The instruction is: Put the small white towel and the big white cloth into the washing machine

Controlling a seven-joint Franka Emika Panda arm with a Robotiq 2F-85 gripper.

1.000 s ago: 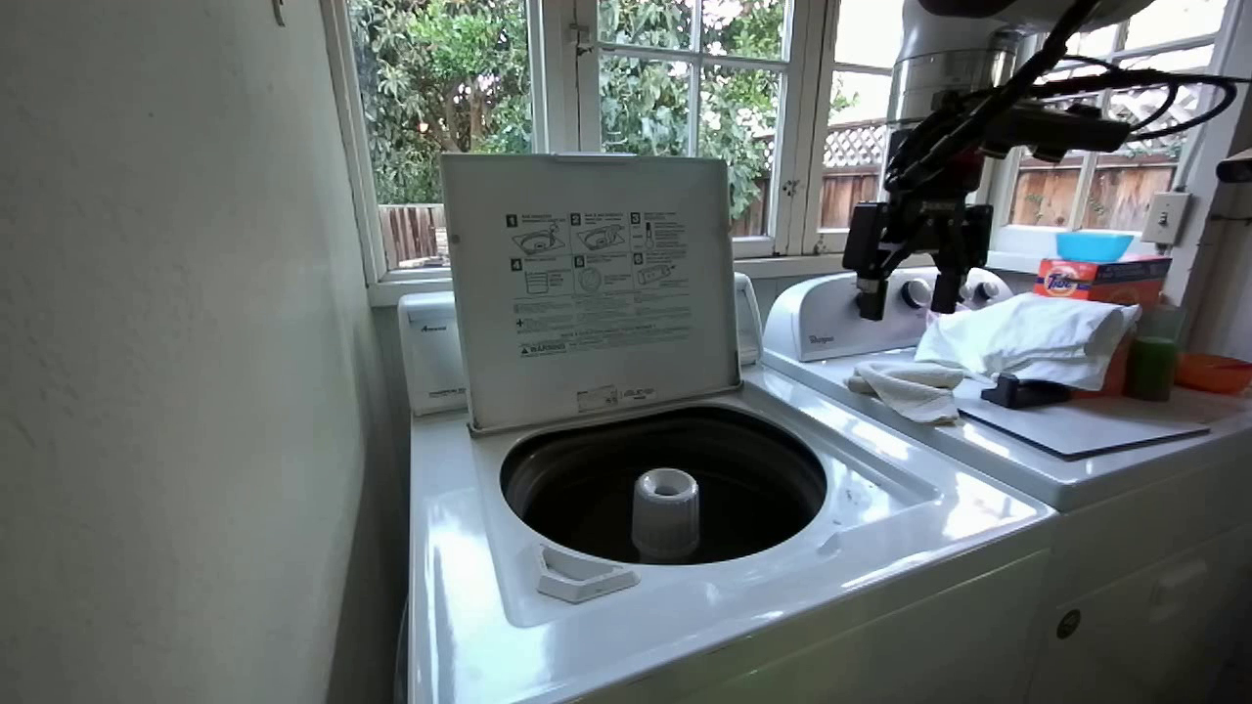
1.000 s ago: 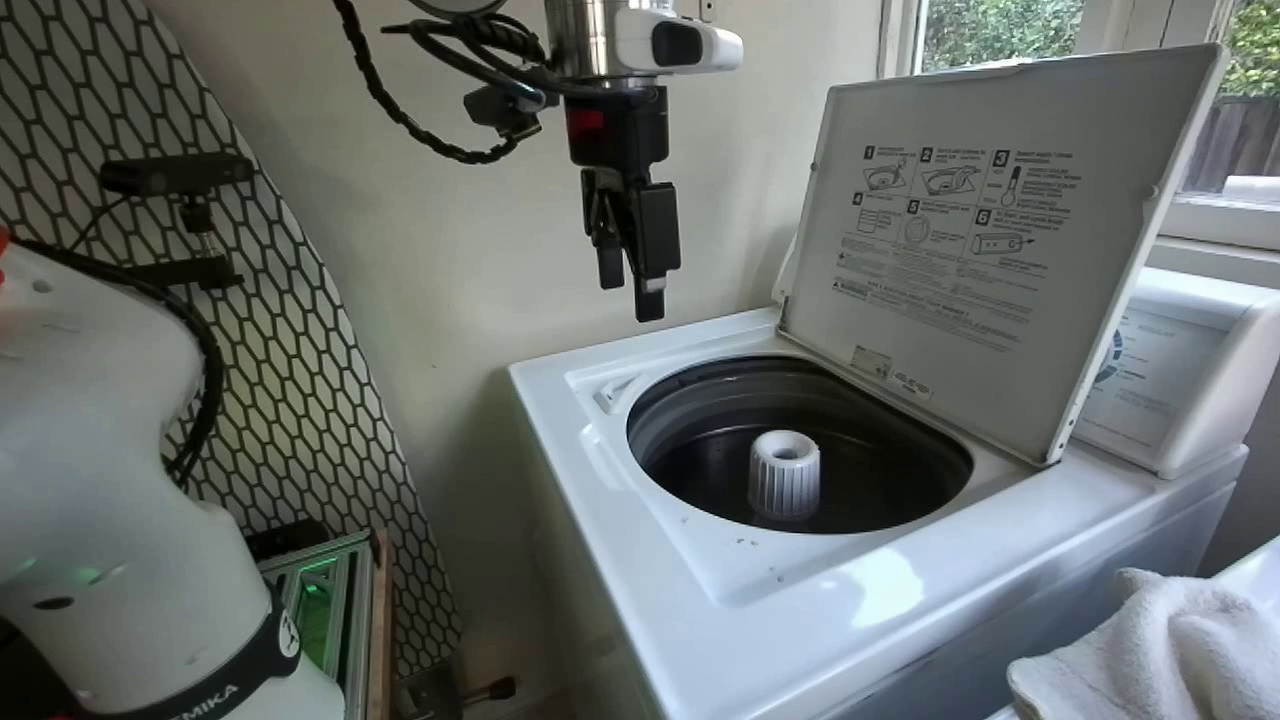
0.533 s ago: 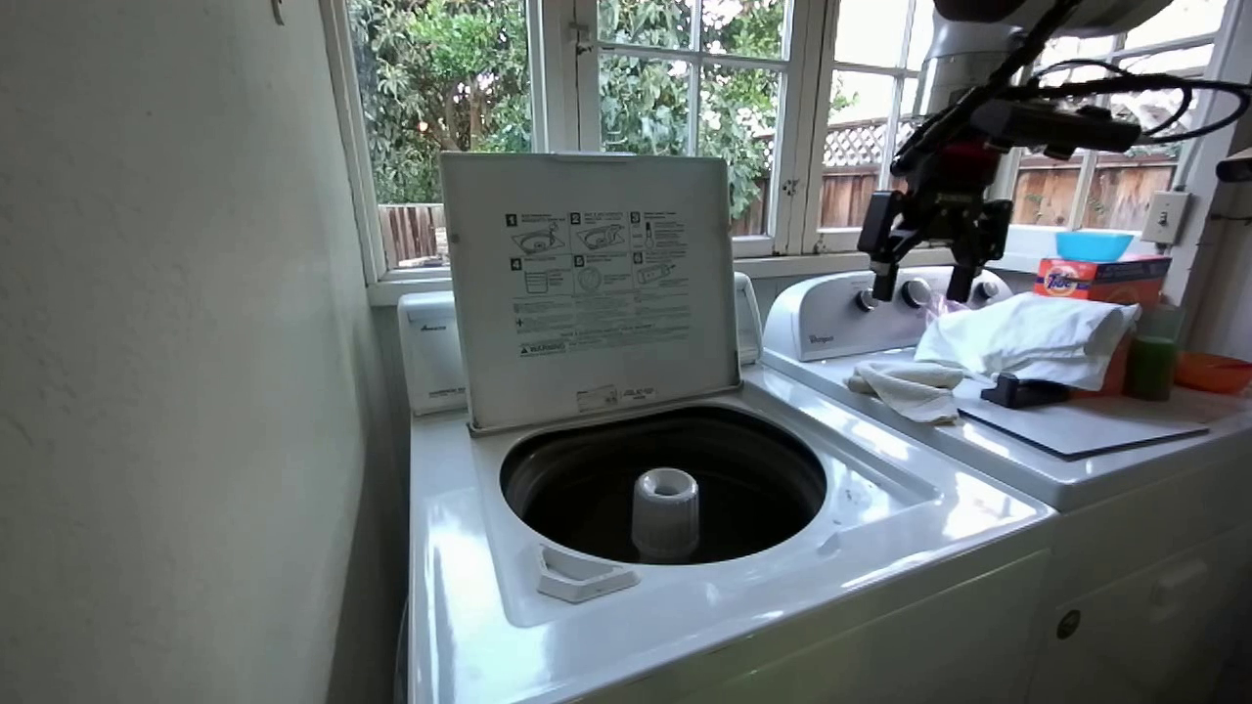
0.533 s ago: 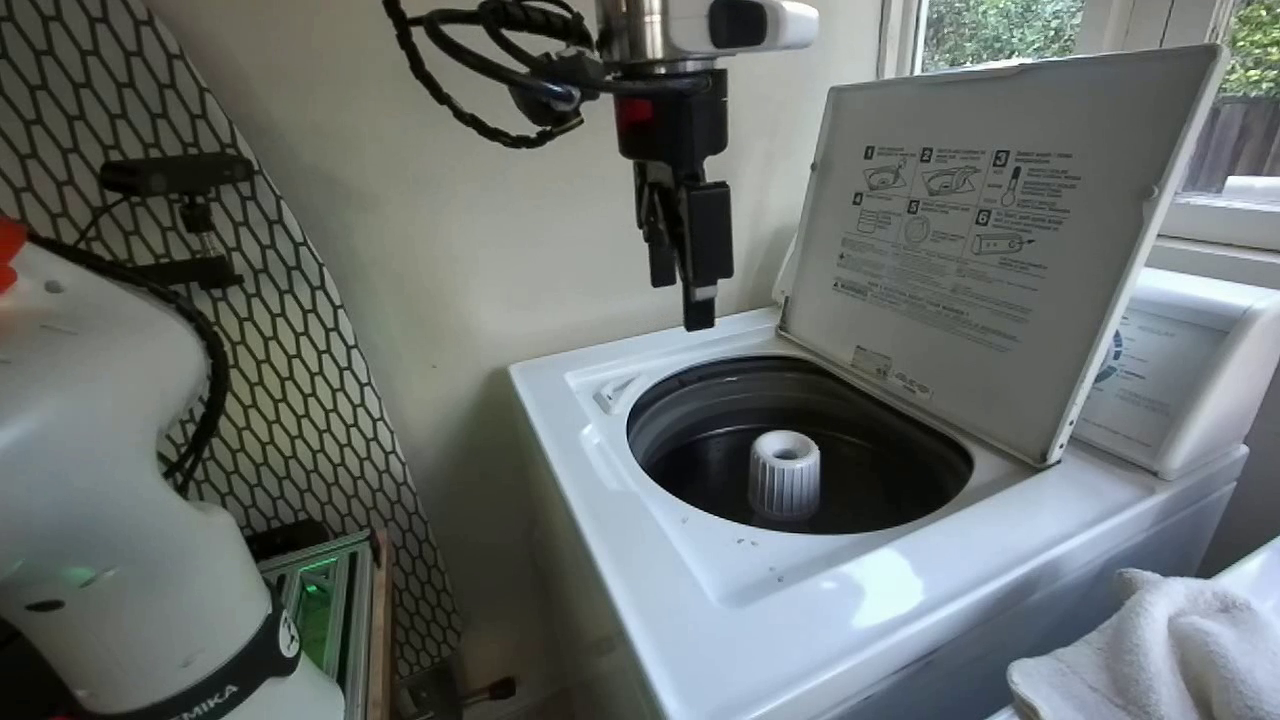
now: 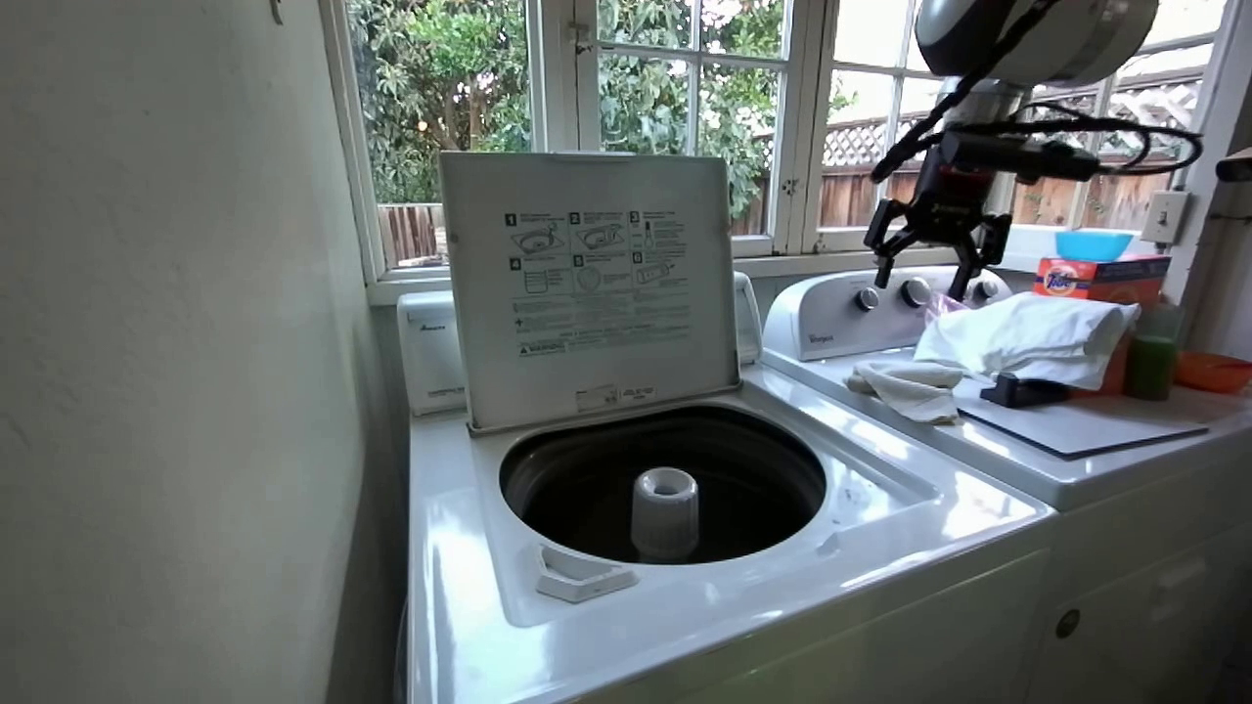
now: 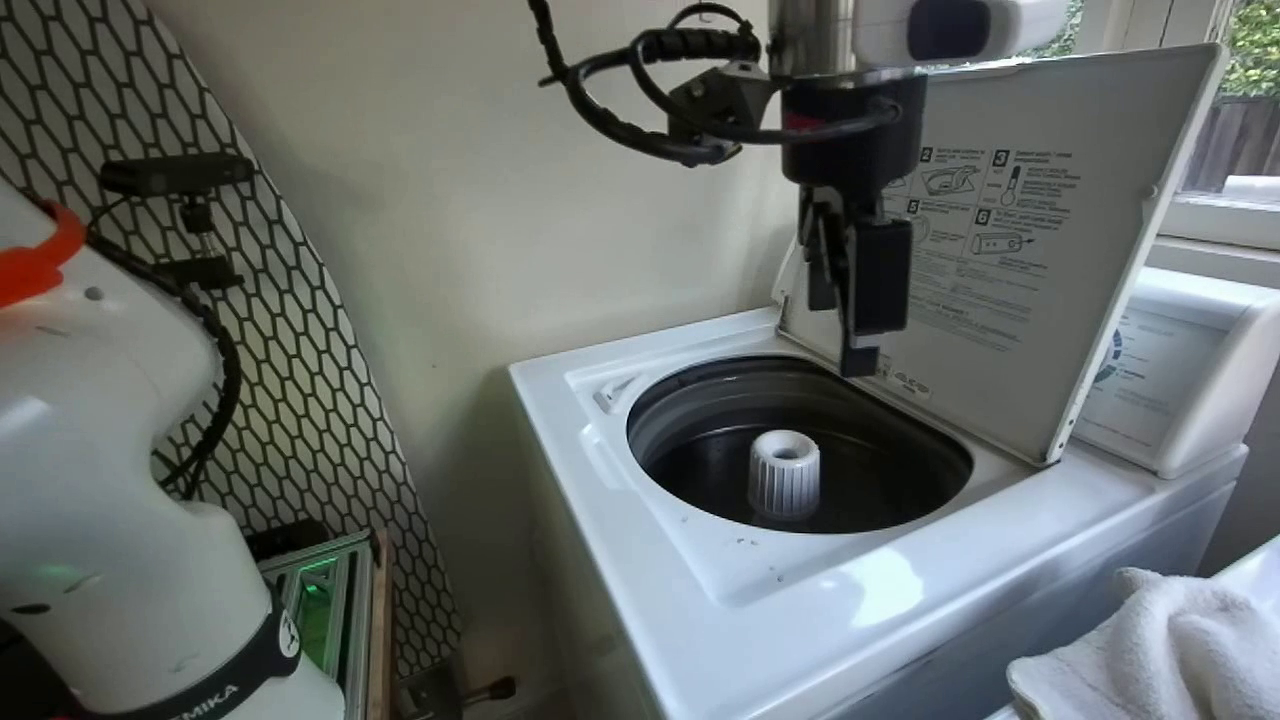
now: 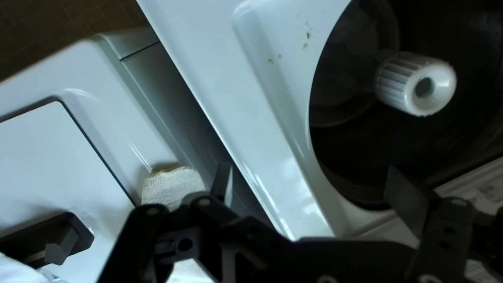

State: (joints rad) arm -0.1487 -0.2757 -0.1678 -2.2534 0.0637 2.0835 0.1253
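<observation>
My gripper (image 5: pixel 921 284) is open and empty, in the air above the machines. It hangs beside the raised lid in an exterior view (image 6: pixel 842 335). In the wrist view its spread fingers (image 7: pixel 406 200) frame the washer's edge. The small white towel (image 5: pixel 910 386) lies crumpled on the right-hand machine, below the gripper. It also shows in an exterior view (image 6: pixel 1160 645) and the wrist view (image 7: pixel 175 186). The big white cloth (image 5: pixel 1027 337) is draped behind it; only a corner (image 7: pixel 15 271) shows in the wrist view. The washing machine (image 6: pixel 830 590) is open, with a dark tub and white agitator (image 7: pixel 416 84).
The raised lid (image 5: pixel 597 284) stands at the washer's back. On the right-hand machine are a white board (image 5: pixel 1105 430), a black object (image 5: pixel 1022 391), a Tide box (image 5: pixel 1105 279) under a blue bowl (image 5: pixel 1091 244), a green-filled cup (image 5: pixel 1152 367) and an orange bowl (image 5: pixel 1213 372).
My gripper has barely shifted in one exterior view, but is further right and larger in the view with the arm's base. It stays open. The towel and the cloth have not moved.
</observation>
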